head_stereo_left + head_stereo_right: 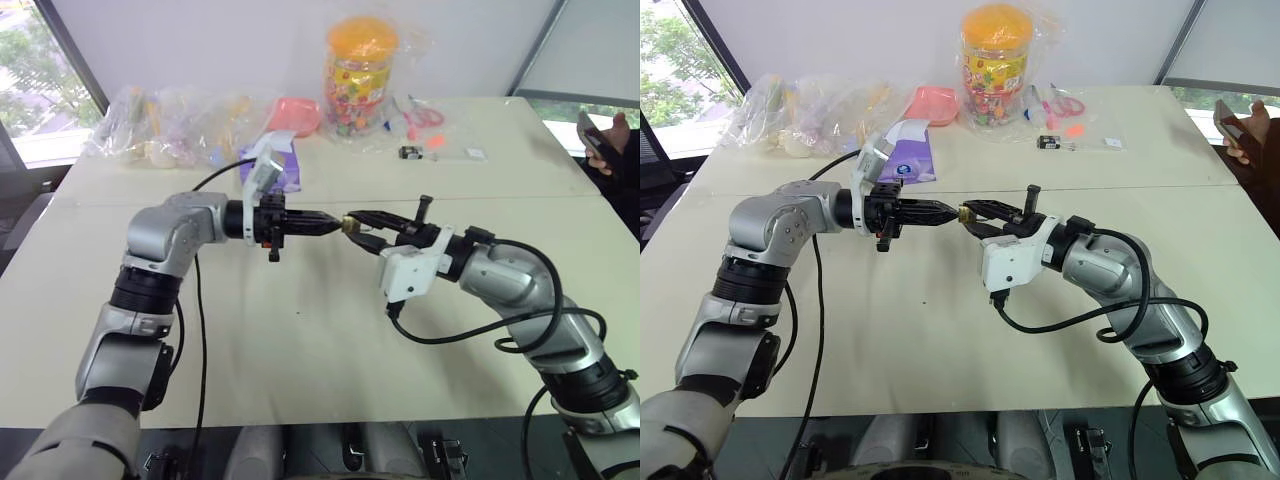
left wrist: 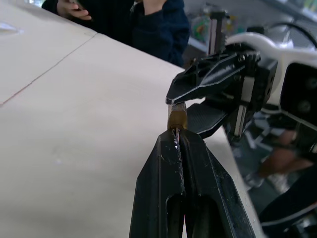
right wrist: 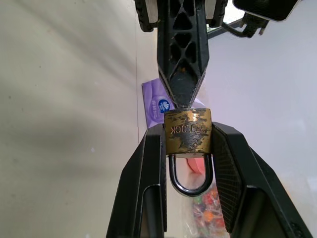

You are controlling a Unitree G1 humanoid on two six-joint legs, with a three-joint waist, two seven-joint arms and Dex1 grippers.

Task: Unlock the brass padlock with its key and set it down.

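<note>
The brass padlock is small and gold-coloured, and its silvery loop is seated in the body on both sides. My right gripper is shut on the padlock's two sides and holds it in the air over the middle of the table. My left gripper points level at it from the left, shut, with its tips against the padlock's end opposite the loop. A thin sliver of the key glints between the left fingers; the rest of the key is hidden. From the head, the two grippers meet tip to tip at the padlock.
A candy jar with an orange lid, a pink bowl, clear plastic bags and a purple packet stand along the table's far side. A small black-and-white item lies near the jar. A person's hand with a phone is at the far right.
</note>
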